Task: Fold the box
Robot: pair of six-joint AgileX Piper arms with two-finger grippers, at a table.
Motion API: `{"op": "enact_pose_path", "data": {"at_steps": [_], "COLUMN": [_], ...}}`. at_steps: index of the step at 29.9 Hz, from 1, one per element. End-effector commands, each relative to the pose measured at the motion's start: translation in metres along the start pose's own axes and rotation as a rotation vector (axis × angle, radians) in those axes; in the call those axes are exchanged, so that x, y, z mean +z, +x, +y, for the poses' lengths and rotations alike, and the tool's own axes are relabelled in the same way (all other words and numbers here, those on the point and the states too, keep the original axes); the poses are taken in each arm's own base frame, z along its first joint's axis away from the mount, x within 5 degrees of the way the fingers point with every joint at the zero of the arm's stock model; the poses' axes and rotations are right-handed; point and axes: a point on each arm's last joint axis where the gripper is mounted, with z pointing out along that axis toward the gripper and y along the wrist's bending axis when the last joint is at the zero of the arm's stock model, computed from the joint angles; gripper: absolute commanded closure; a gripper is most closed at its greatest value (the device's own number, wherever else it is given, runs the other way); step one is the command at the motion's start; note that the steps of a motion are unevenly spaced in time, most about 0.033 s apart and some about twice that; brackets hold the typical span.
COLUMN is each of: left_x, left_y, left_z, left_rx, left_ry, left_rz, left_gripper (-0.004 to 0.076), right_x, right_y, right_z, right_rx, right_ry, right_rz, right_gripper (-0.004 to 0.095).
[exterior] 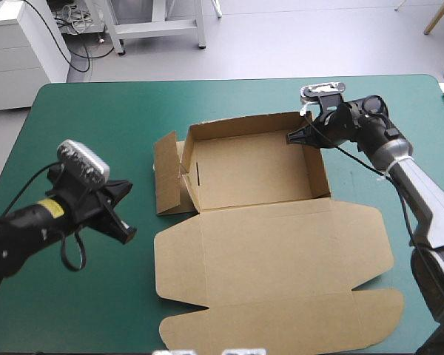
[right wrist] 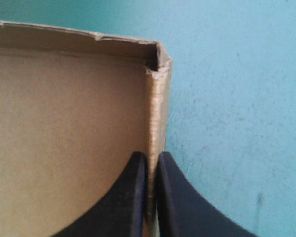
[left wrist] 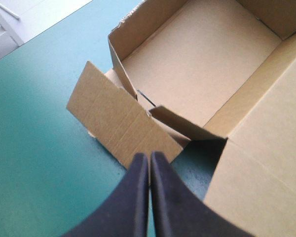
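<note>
Judging by how it lies, the brown cardboard box [exterior: 251,174] is about midway to being folded. It sits on the teal-green table cover [exterior: 96,111], right of the middle and nearer the table's far edge, as an open tray. The far wall and the right wall [exterior: 320,168] stand upright, and the broad lid panel [exterior: 281,251] lies flat, reaching toward the table's near edge. The left side is what remains: its brown side flap [exterior: 165,174] leans outward over the cover instead of being turned in. A short tab beside it juts loosely at the tray's near left corner, so that wall looks untucked.

The right gripper [exterior: 290,137] has its black fingers pinched on the right wall close to the tray's far right corner, with the board sandwiched between them. The left gripper [exterior: 124,231] hangs over bare cover toward the table's left edge. Its fingers are pressed together on nothing, and it is aimed at the loose flap but apart from it.

From above, the right gripper's fingertips merge with the wall's shadow, so how deep they bite is unclear. Whether the right wall is locked at its base cannot be told; its far corner looks crumpled. The tray's left wall is hidden behind the leaning flap, and the left wrist view cuts off the tray's right half.
</note>
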Motion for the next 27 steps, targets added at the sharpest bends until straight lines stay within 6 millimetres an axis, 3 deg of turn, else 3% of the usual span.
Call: {"op": "enact_pose_path", "data": {"at_steps": [1, 6, 17, 20, 25, 27], "left_x": [-0.020, -0.027, -0.037, -0.040, -0.044, -0.044], "left_y": [0.022, 0.069, 0.127, 0.135, 0.137, 0.138], "left_z": [-0.006, -0.015, -0.031, -0.033, -0.034, -0.034], "left_rx": [-0.066, -0.144, -0.231, -0.231, -0.230, -0.232], "left_ry": [-0.107, -0.184, -0.259, -0.277, -0.280, -0.277], "left_rz": [-0.109, -0.049, -0.043, -0.046, -0.059, -0.044], "left_gripper": [0.0732, 0.0731, 0.0731, 0.0731, 0.0731, 0.0731], "right_x": [0.017, 0.038, 0.043, 0.035, 0.009, -0.002], "right_y": [0.013, 0.012, 0.005, -0.004, -0.026, -0.032], "right_z": [0.002, 0.002, 0.002, 0.002, 0.001, 0.000], "right_rx": [-0.022, -0.044, -0.054, -0.054, -0.058, -0.063], "right_ry": [-0.018, -0.016, -0.017, -0.016, -0.008, 0.010], "right_rz": [0.188, 0.223, 0.191, 0.171, 0.122, 0.125], "right_gripper": [0.0929, 0.0929, 0.0917, 0.0842, 0.0613, 0.0582]}}
